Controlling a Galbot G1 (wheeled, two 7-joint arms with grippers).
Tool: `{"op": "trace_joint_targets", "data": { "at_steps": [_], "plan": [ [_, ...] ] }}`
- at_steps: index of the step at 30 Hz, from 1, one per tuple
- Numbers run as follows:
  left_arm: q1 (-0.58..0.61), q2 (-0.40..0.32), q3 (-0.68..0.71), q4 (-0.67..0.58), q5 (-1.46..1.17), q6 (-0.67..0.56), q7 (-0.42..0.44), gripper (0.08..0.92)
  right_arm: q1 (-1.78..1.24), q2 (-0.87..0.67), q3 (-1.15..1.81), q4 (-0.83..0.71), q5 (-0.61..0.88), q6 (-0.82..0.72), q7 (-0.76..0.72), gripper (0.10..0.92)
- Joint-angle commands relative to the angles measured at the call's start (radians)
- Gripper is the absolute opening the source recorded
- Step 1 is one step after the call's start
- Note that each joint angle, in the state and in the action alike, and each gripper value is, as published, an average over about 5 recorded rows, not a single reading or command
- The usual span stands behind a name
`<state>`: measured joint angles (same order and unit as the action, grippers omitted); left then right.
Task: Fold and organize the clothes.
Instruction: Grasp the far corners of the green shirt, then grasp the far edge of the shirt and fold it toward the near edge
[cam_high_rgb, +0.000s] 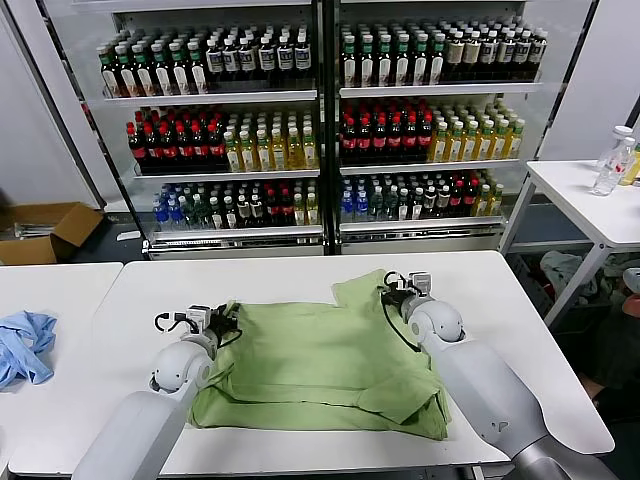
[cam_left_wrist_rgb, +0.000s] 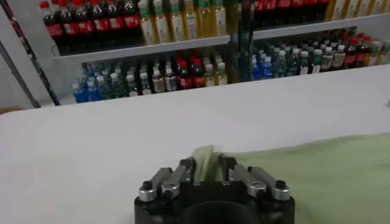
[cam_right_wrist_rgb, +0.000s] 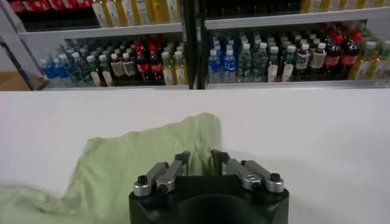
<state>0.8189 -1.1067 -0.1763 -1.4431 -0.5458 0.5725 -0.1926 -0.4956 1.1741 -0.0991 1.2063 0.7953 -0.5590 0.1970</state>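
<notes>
Head view: a glass-fronted drinks cooler fills the background, its shelves packed with rows of bottles. Before it stands the white work table, with a second white table just beside it on the robot's left and a third farther back on the right. The light green polo shirt lies spread across the middle of the work table, partly folded, with one corner reaching toward the cooler and a doubled-over fold along the near edge. A light blue garment lies crumpled on the left-hand table, well apart from the shirt. A cardboard box sits on the floor at far left.

Both arms reach in from the near side. The left gripper rests at the shirt's left edge; in the left wrist view its fingers are drawn close together on a raised pinch of green fabric. The right gripper sits at the shirt's far right corner; in the right wrist view its fingers likewise close on a bunched ridge of the cloth. A clear bottle stands on the right-hand table.
</notes>
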Motion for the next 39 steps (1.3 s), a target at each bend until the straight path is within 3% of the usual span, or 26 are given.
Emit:
{"op": "trace_joint_targets", "data": {
  "at_steps": [1, 4, 7, 17, 28, 39],
  "plan": [
    [0.048, 0.003, -0.049, -0.059, -0.115, -0.011, 0.003, 0.229, 0.010, -0.004, -0.028, -0.010, 0.003, 0.096, -0.027, 0.187],
    [0.082, 0.018, -0.074, -0.139, -0.146, -0.030, 0.007, 0.145, -0.005, -0.009, -0.023, -0.003, -0.006, 0.170, -0.041, 0.121],
    [0.107, 0.025, -0.091, -0.205, -0.160, -0.054, 0.010, 0.094, -0.018, -0.011, -0.008, 0.020, -0.029, 0.232, -0.044, 0.105],
    [0.168, 0.050, -0.160, -0.362, -0.240, -0.096, 0.009, 0.085, -0.114, -0.085, 0.076, 0.274, -0.069, 0.295, -0.016, 0.105],
    [0.344, 0.111, -0.251, -0.521, -0.282, -0.073, 0.017, 0.085, -0.528, -0.207, 0.322, 0.664, -0.076, 0.261, 0.010, 0.105],
    [0.463, 0.131, -0.233, -0.542, -0.167, -0.070, 0.049, 0.085, -0.916, -0.161, 0.509, 0.885, -0.162, 0.195, 0.033, 0.105]
  ]
}}
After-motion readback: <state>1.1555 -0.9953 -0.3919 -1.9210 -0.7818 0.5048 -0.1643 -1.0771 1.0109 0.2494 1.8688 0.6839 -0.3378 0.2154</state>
